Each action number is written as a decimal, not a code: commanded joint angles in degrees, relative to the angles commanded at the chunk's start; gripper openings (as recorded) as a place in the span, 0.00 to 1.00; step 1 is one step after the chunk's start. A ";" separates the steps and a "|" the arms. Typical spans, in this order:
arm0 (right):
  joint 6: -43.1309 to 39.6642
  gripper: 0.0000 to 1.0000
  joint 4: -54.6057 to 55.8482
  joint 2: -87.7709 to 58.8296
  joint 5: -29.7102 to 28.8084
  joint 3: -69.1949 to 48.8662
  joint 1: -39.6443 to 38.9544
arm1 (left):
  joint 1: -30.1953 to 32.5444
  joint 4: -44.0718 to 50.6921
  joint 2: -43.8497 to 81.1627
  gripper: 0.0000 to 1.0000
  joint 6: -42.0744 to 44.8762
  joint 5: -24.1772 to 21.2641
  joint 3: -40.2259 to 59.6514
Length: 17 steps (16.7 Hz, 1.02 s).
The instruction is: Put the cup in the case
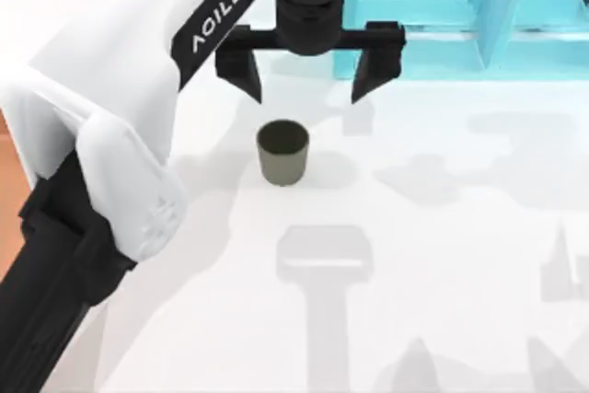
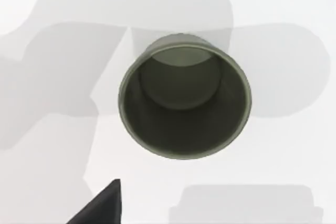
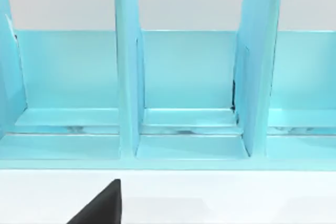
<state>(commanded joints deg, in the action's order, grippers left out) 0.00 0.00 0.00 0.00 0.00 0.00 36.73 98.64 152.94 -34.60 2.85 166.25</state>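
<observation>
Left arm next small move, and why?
Probably straight down. The left gripper hangs open above the upright cup, its jaws spread wider than the cup, and the left wrist view looks right into the cup. Lower until the jaws flank it, then close. The case waits behind.

Our top view: high above white table (image 1: 460,255), looking down, far edge with turquoise case (image 1: 442,6) at top. Our left wrist view: pointing straight down, close over cup (image 2: 184,95), rim and inside seen; same cup (image 1: 282,152) sits mid-table in top view. Our right wrist view: low near table (image 3: 236,198), facing level into case compartments (image 3: 189,87) at far edge, close. Top and right wrist views share case.
</observation>
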 joint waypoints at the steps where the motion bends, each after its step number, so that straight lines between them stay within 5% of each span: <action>1: 0.00 1.00 0.00 0.00 0.00 0.00 0.00 | 0.00 0.00 0.00 1.00 0.00 0.00 0.00; 6: 0.00 1.00 0.00 0.00 0.00 0.00 0.00 | -0.31 -3.64 -0.90 1.00 0.29 0.00 -4.27; 17: 0.00 1.00 0.00 0.00 0.00 0.00 0.00 | -0.80 -29.93 -7.73 1.00 0.73 0.04 -37.72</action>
<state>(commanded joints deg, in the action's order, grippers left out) 0.00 0.00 0.00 0.00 0.00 0.00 35.93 68.71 145.21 -33.86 2.90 128.53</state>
